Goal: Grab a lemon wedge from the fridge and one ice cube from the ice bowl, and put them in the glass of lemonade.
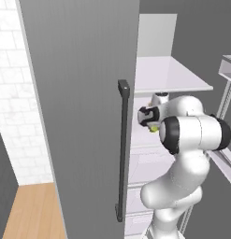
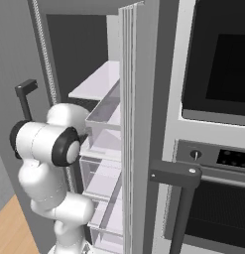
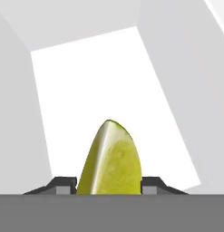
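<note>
Gripper: the gripper (image 3: 109, 189) is clamped on the lemon wedge (image 3: 111, 161); in the hand view both dark fingertips (image 3: 63, 186) press against the wedge's two flanks, its pointed end standing up between them.
Lemon wedge: yellow-green, inside the fridge (image 1: 84, 93), over a white shelf (image 3: 104, 99); from the left base view a small yellow-green bit (image 1: 155, 128) shows just under the hand.
Arm: the white arm (image 1: 191, 133) reaches in through the open side of the fridge, below an upper white shelf (image 1: 170, 74).
Left side: the closed grey fridge door (image 1: 79, 116) with its long dark bar handle (image 1: 121, 149) stands just beside the hand and hides part of the interior.
Right side: the open fridge door (image 2: 136, 124), seen edge-on, carries clear door bins (image 2: 104, 116) close to the arm's elbow.
Below: clear drawers (image 2: 101, 178) stacked under the shelf.
Beyond the fridge: a built-in oven (image 2: 218, 163) with a knob (image 2: 195, 155).
Room: white tile wall (image 1: 14, 93) and wooden floor (image 1: 32, 210) to the left.
</note>
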### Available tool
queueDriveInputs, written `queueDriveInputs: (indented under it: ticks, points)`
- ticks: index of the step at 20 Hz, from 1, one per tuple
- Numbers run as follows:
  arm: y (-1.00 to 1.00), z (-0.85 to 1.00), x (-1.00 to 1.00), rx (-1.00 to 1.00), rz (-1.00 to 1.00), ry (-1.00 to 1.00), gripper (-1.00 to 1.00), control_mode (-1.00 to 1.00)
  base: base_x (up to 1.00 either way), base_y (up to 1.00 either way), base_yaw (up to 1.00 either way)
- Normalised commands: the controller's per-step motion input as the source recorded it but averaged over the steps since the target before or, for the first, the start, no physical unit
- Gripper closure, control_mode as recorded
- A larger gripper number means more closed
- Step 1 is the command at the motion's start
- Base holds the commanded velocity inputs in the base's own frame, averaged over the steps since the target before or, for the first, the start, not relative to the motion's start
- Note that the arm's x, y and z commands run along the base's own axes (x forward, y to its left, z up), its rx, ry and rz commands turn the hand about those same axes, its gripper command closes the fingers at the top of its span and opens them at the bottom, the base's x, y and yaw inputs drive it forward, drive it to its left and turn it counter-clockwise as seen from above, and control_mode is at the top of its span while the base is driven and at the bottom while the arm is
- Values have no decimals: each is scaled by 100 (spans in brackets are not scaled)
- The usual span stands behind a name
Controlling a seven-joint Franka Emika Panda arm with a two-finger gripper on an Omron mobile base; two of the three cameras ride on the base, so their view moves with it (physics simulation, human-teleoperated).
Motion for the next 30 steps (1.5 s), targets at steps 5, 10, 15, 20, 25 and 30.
queueDriveInputs:
  ticks: [5, 10, 15, 20, 25, 30]
  points:
    - [0, 4, -100, 0, 3, 0, 100, -100, 0, 0, 0]
    - [0, 53, -100, 0, 3, 0, 100, -100, 0, 0, 0]
    - [2, 98, -100, 0, 4, 0, 100, -100, 0, 0, 0]
    - [19, 100, -100, 0, 4, 0, 100, -100, 0, 0, 0]
    - [42, 100, -100, 0, 6, 0, 100, -100, 0, 0, 0]
    - [34, 100, -99, 0, 8, 0, 100, -100, 0, 0, 0]
